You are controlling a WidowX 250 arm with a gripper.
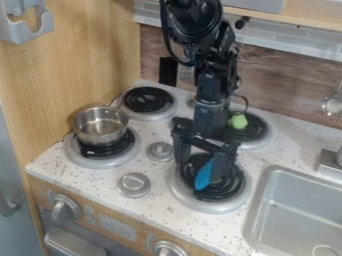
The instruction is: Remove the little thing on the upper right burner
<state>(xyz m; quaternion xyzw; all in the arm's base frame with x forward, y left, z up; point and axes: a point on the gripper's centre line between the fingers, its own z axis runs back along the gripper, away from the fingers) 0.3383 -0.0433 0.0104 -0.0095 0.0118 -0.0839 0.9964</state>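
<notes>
A small green thing (238, 121) sits on the upper right burner (257, 142), just right of the arm's lower part, which hides some of that burner. My gripper (200, 171) hangs over the lower right burner, in front of and to the left of the green thing. Its two fingers stand well apart, so it is open. A blue, elongated thing (204, 176) shows beside the right finger, over the lower right burner's black coil; whether it touches the finger, I cannot tell.
A metal pot (101, 126) stands on the lower left burner (93, 161). The upper left burner (148, 100) has a black coil. Two round grey knobs lie between the burners. The sink (294, 210) is at the right, and a wooden wall (80, 60) rises on the left.
</notes>
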